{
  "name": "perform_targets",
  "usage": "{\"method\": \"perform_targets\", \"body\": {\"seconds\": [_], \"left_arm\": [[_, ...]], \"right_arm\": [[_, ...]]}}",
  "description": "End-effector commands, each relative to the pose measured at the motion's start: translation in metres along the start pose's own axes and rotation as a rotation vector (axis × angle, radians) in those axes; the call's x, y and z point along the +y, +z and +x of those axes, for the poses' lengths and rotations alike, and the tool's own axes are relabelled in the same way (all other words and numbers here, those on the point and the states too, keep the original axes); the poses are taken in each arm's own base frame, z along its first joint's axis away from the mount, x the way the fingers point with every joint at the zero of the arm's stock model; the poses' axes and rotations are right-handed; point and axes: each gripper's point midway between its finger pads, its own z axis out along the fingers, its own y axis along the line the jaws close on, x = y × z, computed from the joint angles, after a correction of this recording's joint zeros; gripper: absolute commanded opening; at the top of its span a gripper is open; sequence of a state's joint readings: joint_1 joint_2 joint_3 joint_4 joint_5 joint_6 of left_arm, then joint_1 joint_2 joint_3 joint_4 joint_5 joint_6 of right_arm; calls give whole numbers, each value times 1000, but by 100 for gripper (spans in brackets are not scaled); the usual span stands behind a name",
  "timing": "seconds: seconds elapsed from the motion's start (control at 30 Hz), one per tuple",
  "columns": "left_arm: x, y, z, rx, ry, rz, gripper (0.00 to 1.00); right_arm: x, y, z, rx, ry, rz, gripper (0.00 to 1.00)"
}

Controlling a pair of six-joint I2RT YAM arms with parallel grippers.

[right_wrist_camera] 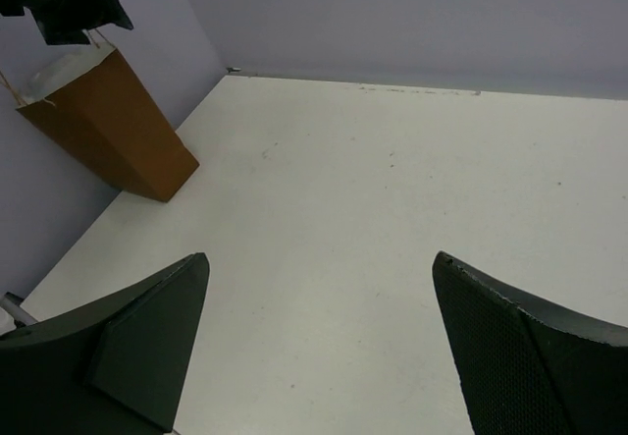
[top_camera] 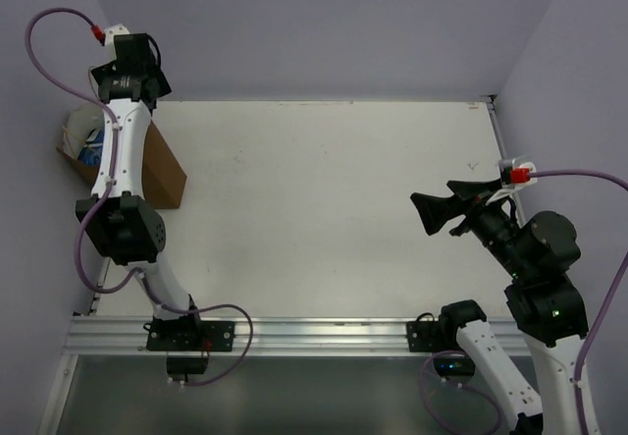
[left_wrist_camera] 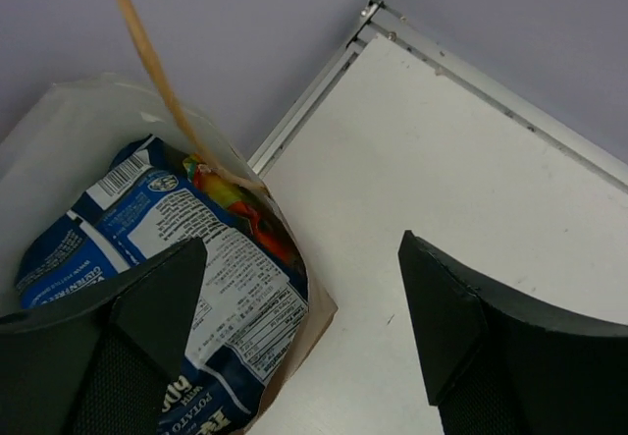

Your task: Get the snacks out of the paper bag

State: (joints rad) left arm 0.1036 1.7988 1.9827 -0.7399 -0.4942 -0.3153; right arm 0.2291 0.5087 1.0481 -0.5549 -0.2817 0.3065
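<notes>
left fingers (left_wrist_camera: 461,327) are spread wide apart with nothing between them, hanging over the mouth of the paper bag (top_camera: 162,175). the bag stands at the far left of the bench (top_camera: 324,209), close to the left wall. the left wrist view looks down into it. a blue chip bag (left_wrist_camera: 147,239) lies uppermost with its printed back panel facing up, and a red, yellow and green packet (left_wrist_camera: 235,204) is wedged between it and the bag's wall. one left finger sits above the chip bag and the other is out over the bench beyond the bag's rim; whether either touches anything cannot be told. a thin paper handle (left_wrist_camera: 157,72) rises from the rim across that view.

right fingers (right_wrist_camera: 147,337) are likewise parted and hold nothing. they hover over the right side of the bench, well apart from the bag and pointing across towards it.

no snack shows on the bench in any view, and both visible packets are inside the bag, so the task looks to be at its very start, with every packet yet to be lifted out. how many lie beneath the chip bag is hidden. the step in hand seems to be the left arm lining up to grip the bag's right rim, and the chip bag is the likeliest first pick since it lies on top. for that, both fingers would need to come inside the rim, and the handle looks close enough to snag.
</notes>
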Motion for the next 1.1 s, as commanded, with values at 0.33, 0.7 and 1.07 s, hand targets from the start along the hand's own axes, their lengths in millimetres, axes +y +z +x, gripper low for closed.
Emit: {"method": "perform_targets", "body": {"seconds": [0.33,0.7,1.07], "left_arm": [[-19,40,38,142,27,70,24],[-95,-42,83,217,261,428,0],[-156,-217,162,203,627,935,0]], "right_arm": [[-5,0,-1,-47,-8,17,99],[-8,-4,-2,-75,-12,34,99],[-8,-2,-2,-76,-11,32,99]]}}
